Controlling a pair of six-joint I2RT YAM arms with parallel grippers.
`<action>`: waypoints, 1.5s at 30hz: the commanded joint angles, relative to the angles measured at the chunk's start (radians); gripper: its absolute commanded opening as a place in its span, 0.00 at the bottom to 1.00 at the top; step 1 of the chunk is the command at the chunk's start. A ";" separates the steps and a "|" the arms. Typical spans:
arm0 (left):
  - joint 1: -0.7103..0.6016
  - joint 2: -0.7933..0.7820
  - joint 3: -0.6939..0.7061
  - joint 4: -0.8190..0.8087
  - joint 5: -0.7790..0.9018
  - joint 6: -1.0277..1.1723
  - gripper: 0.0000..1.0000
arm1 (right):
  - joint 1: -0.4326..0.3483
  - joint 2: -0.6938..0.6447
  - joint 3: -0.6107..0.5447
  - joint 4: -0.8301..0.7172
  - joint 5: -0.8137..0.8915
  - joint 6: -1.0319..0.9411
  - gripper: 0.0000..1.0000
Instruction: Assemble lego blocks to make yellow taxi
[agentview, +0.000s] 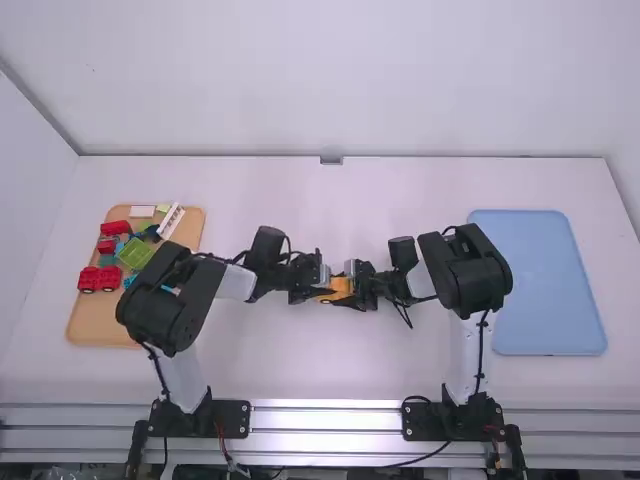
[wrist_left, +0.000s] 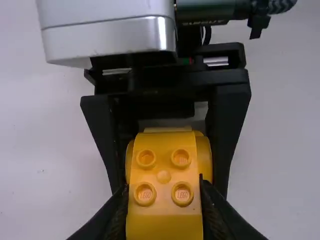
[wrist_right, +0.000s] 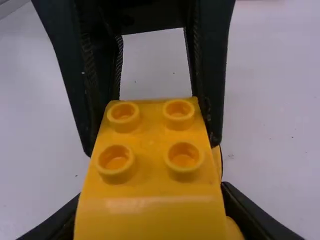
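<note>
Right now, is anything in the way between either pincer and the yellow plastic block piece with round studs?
Nothing visible stands between them: the left pincer and the right pincer each have their fingers against the sides of the yellow studded piece.

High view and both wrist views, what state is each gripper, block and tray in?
Left gripper, closed on the yellow piece.
Right gripper, closed on it too.
Yellow piece, held by both grippers, its four studs uncovered.
Tan tray, flat on the table, loaded with blocks.
Red blocks, loose on the tan tray.
Blue tray, flat on the table.
</note>
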 joint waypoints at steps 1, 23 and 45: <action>0.013 0.050 -0.033 0.002 0.070 0.042 0.35 | 0.018 0.010 0.010 0.008 -0.018 0.006 0.54; 0.340 -0.142 -0.142 0.260 -0.105 -0.341 0.99 | -0.086 -0.062 0.006 -0.016 0.034 0.161 0.63; 0.326 -0.321 -0.046 -0.200 -0.586 -0.474 0.99 | -0.475 -0.739 0.066 -0.835 0.508 0.058 0.77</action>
